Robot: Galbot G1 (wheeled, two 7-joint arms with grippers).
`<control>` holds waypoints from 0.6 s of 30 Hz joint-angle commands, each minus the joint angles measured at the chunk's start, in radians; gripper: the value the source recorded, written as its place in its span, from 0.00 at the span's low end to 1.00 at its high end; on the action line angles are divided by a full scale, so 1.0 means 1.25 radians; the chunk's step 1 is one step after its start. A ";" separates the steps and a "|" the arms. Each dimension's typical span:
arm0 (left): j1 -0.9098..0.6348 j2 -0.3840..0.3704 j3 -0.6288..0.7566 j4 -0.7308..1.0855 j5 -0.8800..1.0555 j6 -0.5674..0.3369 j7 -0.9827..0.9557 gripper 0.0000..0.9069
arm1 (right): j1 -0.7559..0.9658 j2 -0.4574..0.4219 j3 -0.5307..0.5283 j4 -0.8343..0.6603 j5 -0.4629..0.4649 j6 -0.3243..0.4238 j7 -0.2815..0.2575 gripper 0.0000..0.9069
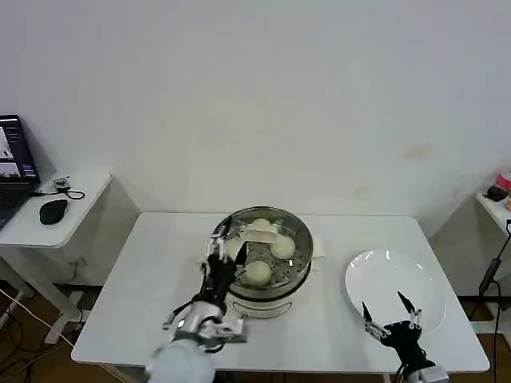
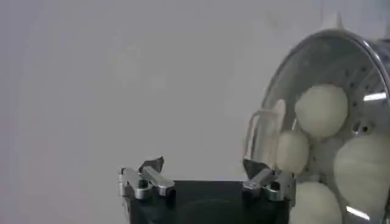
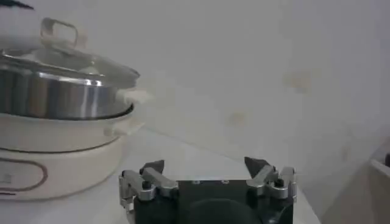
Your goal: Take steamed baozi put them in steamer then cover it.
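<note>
The table (image 1: 144, 271) carried the steamer (image 1: 297, 275) at its middle and a bare white plate (image 1: 391, 279) toward the robot's right. The glass lid (image 3: 79, 58) already sat on the steamer, with the buns (image 1: 257, 272) visible through it on the holed tray, so the covering step looked all but done; how many buns lay inside was hard to count past the lid's glare. The left claw (image 1: 225, 249) hung at the pot's near-left rim, its fingers spread wide and gripping nothing, beside the lid handle (image 2: 263, 131). Next, I judged, it only needed to draw back clear without nudging the lid. The right claw (image 1: 390, 311) waited open and empty over the plate's near edge. Whether the lid sat fully square on the rim was unclear.
</note>
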 commanded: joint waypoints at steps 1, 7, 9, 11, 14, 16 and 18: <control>0.203 0.044 -0.298 -0.035 -0.915 -0.232 -0.341 1.00 | -0.009 -0.011 -0.030 0.012 0.034 -0.003 0.008 1.00; 0.343 0.015 -0.372 -0.027 -1.029 -0.264 -0.345 1.00 | -0.044 -0.040 -0.050 0.037 0.072 -0.008 0.014 1.00; 0.385 0.006 -0.373 -0.022 -1.026 -0.285 -0.333 1.00 | -0.060 -0.045 -0.060 0.046 0.086 -0.012 0.016 1.00; 0.417 -0.006 -0.375 -0.010 -1.024 -0.298 -0.330 1.00 | -0.067 -0.049 -0.071 0.051 0.101 -0.017 0.020 1.00; 0.447 -0.006 -0.376 0.007 -1.003 -0.317 -0.307 1.00 | -0.078 -0.055 -0.086 0.056 0.115 -0.033 0.041 1.00; 0.463 -0.005 -0.380 0.007 -1.002 -0.325 -0.298 1.00 | -0.079 -0.057 -0.090 0.052 0.114 -0.025 0.042 1.00; 0.474 -0.007 -0.386 0.012 -0.999 -0.343 -0.291 1.00 | -0.079 -0.056 -0.093 0.049 0.112 -0.021 0.048 1.00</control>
